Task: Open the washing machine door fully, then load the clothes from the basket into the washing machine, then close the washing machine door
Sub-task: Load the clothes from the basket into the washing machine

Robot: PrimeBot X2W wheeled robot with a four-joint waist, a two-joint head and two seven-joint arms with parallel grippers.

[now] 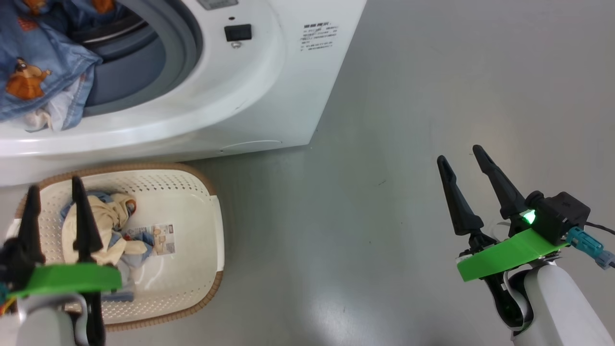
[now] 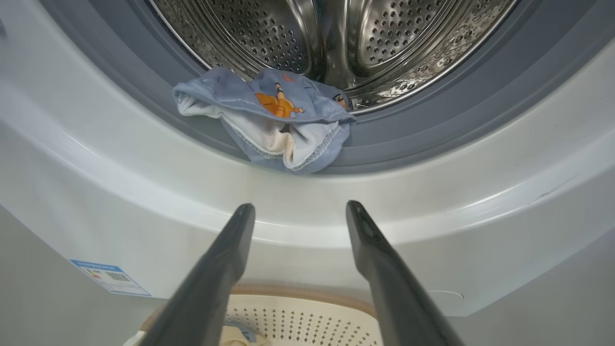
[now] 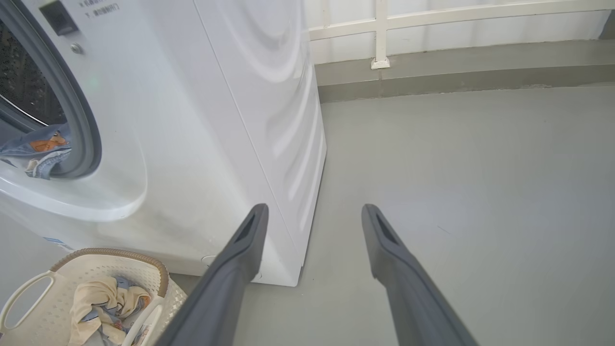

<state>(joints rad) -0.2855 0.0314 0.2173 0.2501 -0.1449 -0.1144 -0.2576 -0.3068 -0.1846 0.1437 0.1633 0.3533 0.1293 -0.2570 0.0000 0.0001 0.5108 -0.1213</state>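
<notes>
The white washing machine (image 1: 269, 86) stands with its mouth uncovered; its door is out of view. One light blue printed garment (image 1: 33, 72) (image 2: 269, 115) (image 3: 38, 154) hangs over the grey-blue gasket (image 2: 432, 129), half out of the steel drum (image 2: 336, 38). A second garment (image 1: 105, 226) (image 3: 105, 302), cream side up, lies in the cream basket (image 1: 192, 211) (image 3: 29, 298) on the floor before the machine. My left gripper (image 1: 53, 190) (image 2: 300, 209) hovers open over the basket's left part, empty. My right gripper (image 1: 459, 154) (image 3: 312, 211) is open above bare floor to the right.
Grey floor (image 1: 408, 96) spreads right of the machine. A white railing and low kerb (image 3: 432, 29) run along the back. A blue sticker (image 2: 110, 278) sits low on the machine's front, and a paper label (image 1: 156, 238) lies in the basket.
</notes>
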